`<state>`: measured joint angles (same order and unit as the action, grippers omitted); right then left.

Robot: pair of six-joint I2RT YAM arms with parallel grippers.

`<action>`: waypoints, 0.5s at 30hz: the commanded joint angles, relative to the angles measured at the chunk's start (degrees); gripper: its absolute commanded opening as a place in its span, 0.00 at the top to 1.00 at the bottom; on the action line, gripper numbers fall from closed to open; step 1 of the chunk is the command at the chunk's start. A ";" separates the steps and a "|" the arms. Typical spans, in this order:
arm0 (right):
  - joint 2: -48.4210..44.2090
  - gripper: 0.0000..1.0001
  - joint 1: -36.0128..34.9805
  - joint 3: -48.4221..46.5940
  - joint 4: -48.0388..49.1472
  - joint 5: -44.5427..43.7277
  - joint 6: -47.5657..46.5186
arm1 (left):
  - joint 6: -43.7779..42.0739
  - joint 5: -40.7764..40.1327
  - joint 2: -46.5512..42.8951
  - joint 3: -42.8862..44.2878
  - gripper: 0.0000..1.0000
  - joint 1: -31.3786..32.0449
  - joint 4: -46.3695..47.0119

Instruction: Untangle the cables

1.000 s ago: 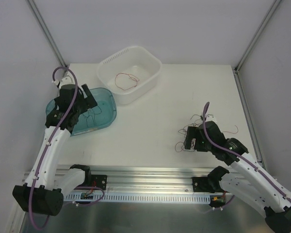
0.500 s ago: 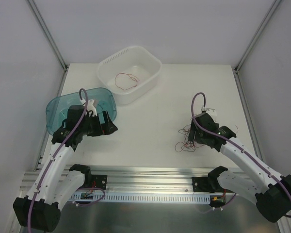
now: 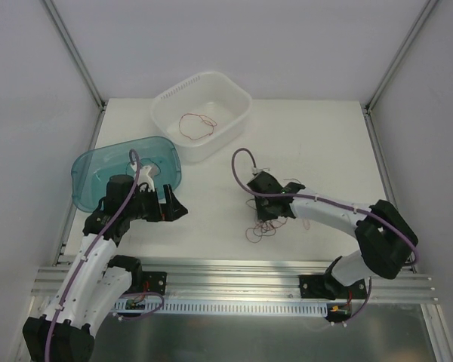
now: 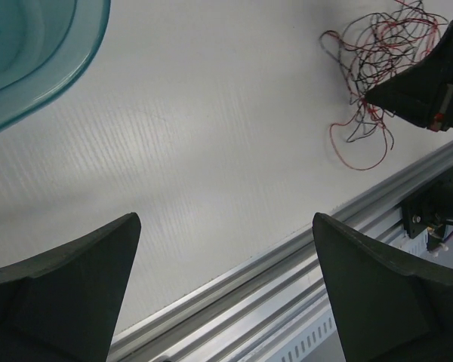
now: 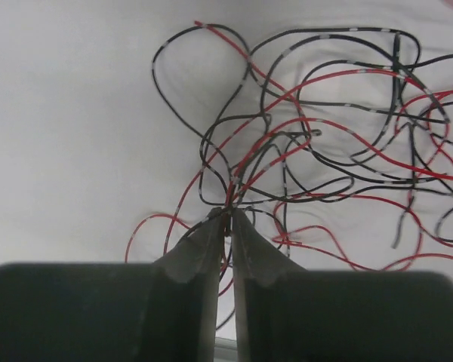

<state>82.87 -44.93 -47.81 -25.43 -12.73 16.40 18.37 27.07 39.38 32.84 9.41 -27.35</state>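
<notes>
The white table (image 3: 317,143) fills the middle of the overhead view, with the aluminium rail (image 3: 234,271) running along its lower edge. At upper centre sits the white basin (image 3: 225,111), and a single red strand (image 3: 196,124) lies curled on its floor. The teal tub (image 3: 87,181) sits at centre left.

My left arm (image 3: 98,249) comes up from the lower left. My left claw (image 3: 170,205) hangs just right of the tub, fingers spread wide over bare table.

My right arm (image 3: 340,219) stretches from the lower right toward the centre. My right claw (image 3: 270,217) is down on the cables (image 3: 260,228), a loose clump of thin red and black wires lying on the table just below centre, near the rail. In my right wrist view the fingers (image 5: 204,249) are drawn together, their tips pinched on a few strands at the lower edge of the clump. The other loops fan out toward the upper right of that view
</notes>
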 commanded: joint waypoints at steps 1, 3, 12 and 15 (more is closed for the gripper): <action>4.65 0.90 -7.35 -7.10 3.64 3.05 1.09 | -1.23 4.13 0.35 0.03 0.01 0.35 2.48; 8.96 0.94 -11.91 -11.94 1.97 3.33 0.47 | -1.15 4.39 0.18 0.03 0.01 0.43 2.74; 7.41 0.51 -16.16 -18.37 -5.85 0.61 -1.37 | 8.69 -4.10 1.93 -0.41 0.01 14.21 6.34; 2.05 0.36 -16.24 -17.32 -7.61 -2.98 -1.20 | 13.96 -12.00 5.08 0.21 0.01 21.58 8.62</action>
<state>91.96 -61.41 -64.58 -29.30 -11.35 15.33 25.76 24.08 41.82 32.82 25.69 -22.70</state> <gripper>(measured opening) 0.618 0.992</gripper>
